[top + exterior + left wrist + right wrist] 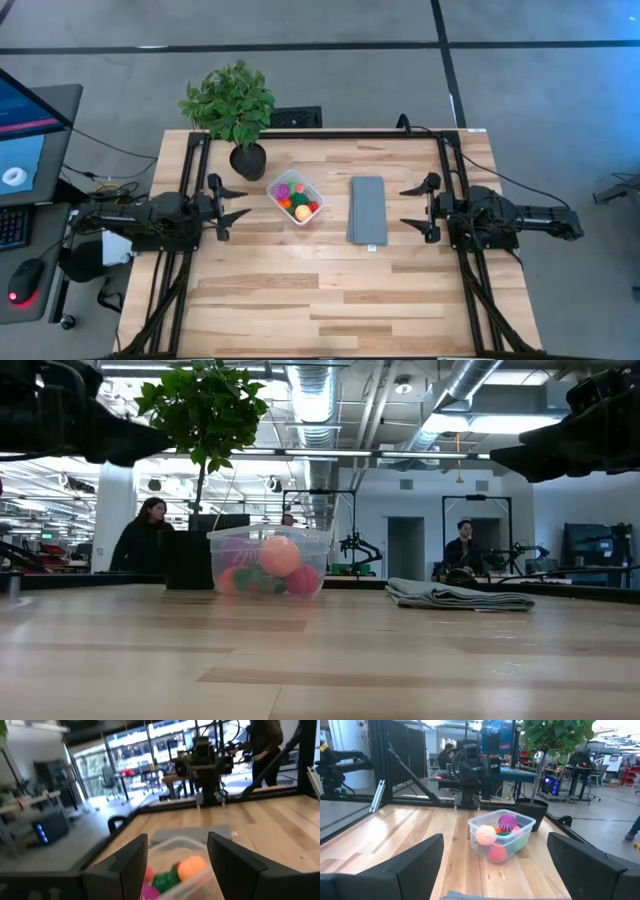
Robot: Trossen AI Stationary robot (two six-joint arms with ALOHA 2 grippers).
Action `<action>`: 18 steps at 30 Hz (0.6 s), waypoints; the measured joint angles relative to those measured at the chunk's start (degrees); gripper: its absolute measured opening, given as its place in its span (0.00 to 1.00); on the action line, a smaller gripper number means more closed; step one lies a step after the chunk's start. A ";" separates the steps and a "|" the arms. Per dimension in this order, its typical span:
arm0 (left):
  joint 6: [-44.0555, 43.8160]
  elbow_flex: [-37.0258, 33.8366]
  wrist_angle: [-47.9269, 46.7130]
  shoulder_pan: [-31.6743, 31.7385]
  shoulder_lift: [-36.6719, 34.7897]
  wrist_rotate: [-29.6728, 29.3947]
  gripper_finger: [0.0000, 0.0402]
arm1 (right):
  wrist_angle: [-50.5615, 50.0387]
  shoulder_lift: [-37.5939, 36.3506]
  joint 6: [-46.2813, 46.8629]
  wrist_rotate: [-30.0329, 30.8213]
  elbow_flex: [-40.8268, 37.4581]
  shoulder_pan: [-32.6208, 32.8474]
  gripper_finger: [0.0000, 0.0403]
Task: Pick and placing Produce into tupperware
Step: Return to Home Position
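The wooden tabletop carries the left claw at its left edge and the right claw at its right edge, both with the fingers apart and holding nothing. Between them lies a folded grey cloth, and near it, on the left claw's side, the tupperware stands close to the potted plant. The produce sits inside the tupperware, with the spiky purple ball on top.

The left end effector and the right end effector face each other from opposite sides, arms folded low, the left with fingers half open, the right with fingers spread wide.
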 joint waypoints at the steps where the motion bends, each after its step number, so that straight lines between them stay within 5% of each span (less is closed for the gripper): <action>1: -1.00 0.00 -0.69 0.02 0.00 -0.09 0.49 | 0.00 0.00 0.02 0.02 0.00 0.00 0.94; 9: -4.34 0.00 -2.87 0.00 0.00 0.60 0.49 | -0.04 0.00 1.50 0.37 0.00 0.01 0.94; 18: -1.65 0.00 -4.11 0.02 0.00 8.89 0.49 | 0.00 1.87 -0.18 -0.30 0.00 3.76 0.94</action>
